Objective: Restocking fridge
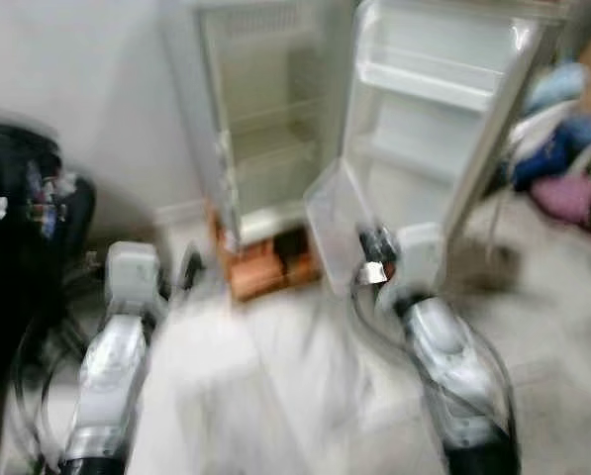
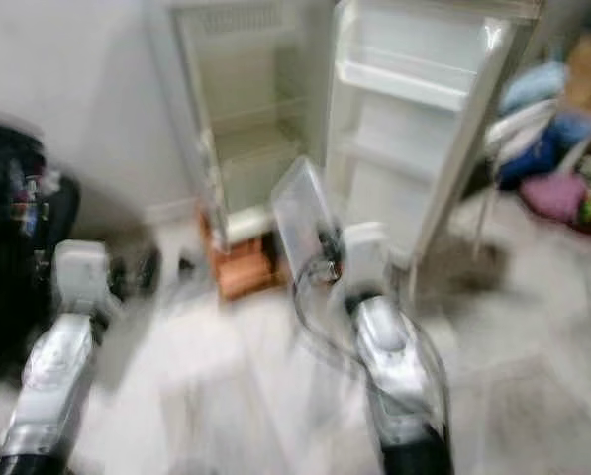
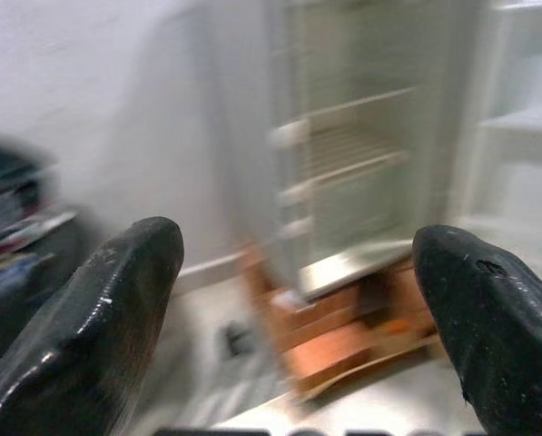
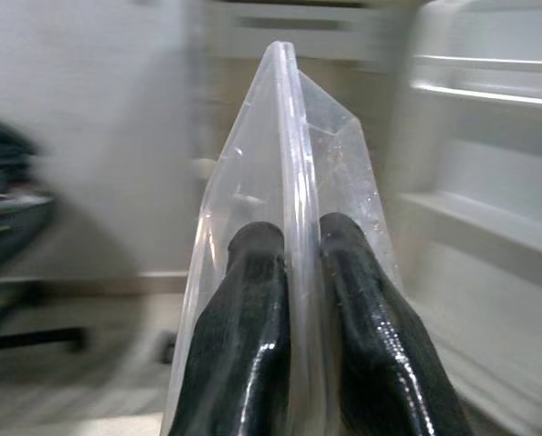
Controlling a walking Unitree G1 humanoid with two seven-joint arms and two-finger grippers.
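**A lived-in room of a home, with a small fridge on the floor**

This looks like a home, not a shop or lab. Straight ahead of the right gripper (image 4: 293, 272) stands a small white fridge (image 1: 265, 129), raised on an orange-brown stand (image 1: 265, 265), its door (image 1: 429, 109) swung wide, wire shelves and door racks bare. It backs against a plain pale wall (image 1: 87, 89) with a skirting board. Beyond the door, off to the gripper's right, soft bundles in blue and pink (image 1: 562, 148) lie heaped. Far to the left sits a dark bulky object (image 1: 23, 218), too blurred to name. The floor (image 1: 275, 396) is pale and hard.
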